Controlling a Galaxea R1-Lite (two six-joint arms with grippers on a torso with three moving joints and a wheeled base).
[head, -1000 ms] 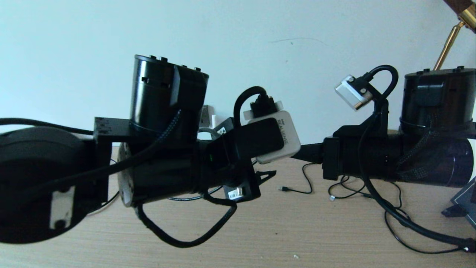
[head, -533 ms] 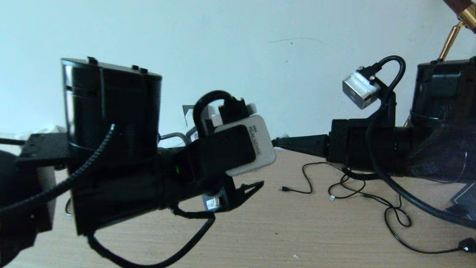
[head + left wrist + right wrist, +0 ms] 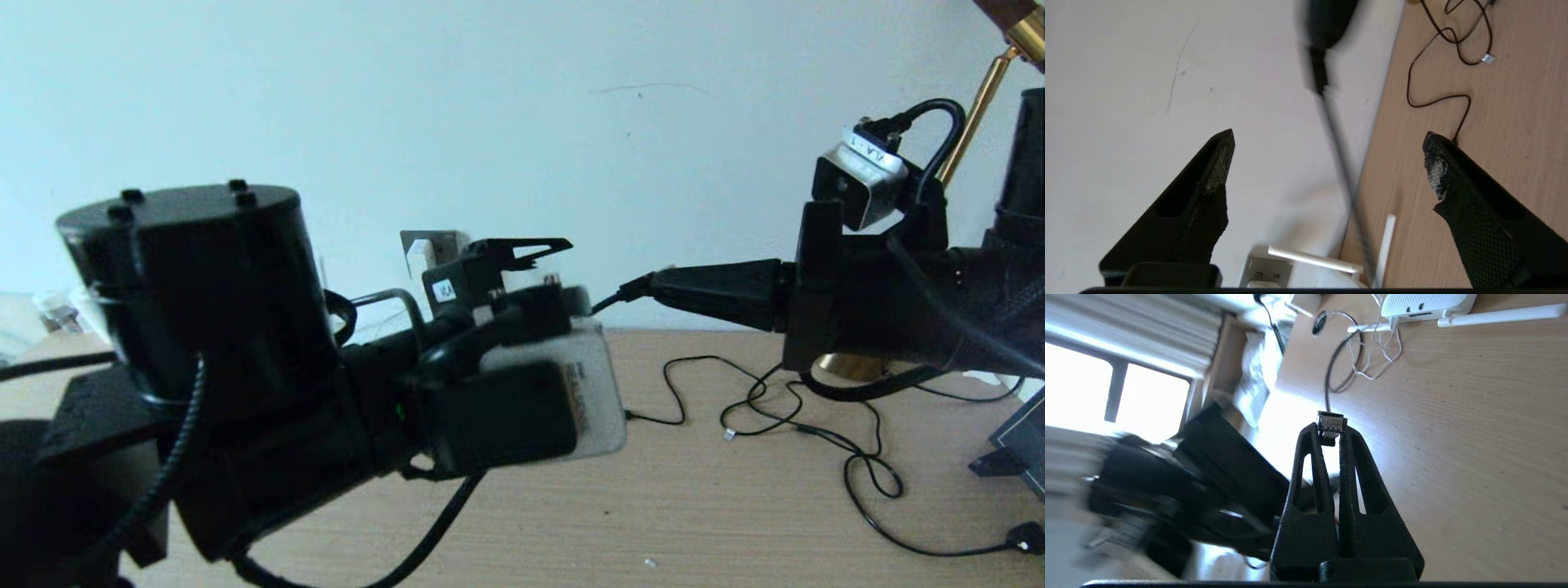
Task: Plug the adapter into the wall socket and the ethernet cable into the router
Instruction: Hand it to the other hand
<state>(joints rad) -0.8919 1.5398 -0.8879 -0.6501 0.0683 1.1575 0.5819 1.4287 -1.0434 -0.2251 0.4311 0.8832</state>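
My right gripper (image 3: pixel 1329 430) is shut on the clear-tipped plug (image 3: pixel 1332 421) of the ethernet cable (image 3: pixel 1327 381), held in the air above the wooden table (image 3: pixel 1453 437). In the head view that gripper (image 3: pixel 653 287) points left along the wall. The white router (image 3: pixel 1425 304) with its stick antennas (image 3: pixel 1312 260) lies at the wall. Beside it a white block that seems to be the adapter (image 3: pixel 1263 272) sits against the wall on the grey wall socket plate (image 3: pixel 445 239). My left gripper (image 3: pixel 1327 139) is open and empty, rolled sideways, with the cable blurred across its gap.
Thin black cables (image 3: pixel 816 425) sprawl over the right of the table, and a thin white cord (image 3: pixel 1376 355) loops near the router. A brass lamp stand (image 3: pixel 976 106) and a dark object (image 3: pixel 1016 445) stand at the right edge. My left arm fills the left foreground.
My left arm has swung left and rolled over, so its wrist camera now hangs below and a finger shows on top. The right gripper has risen a little with the plug.
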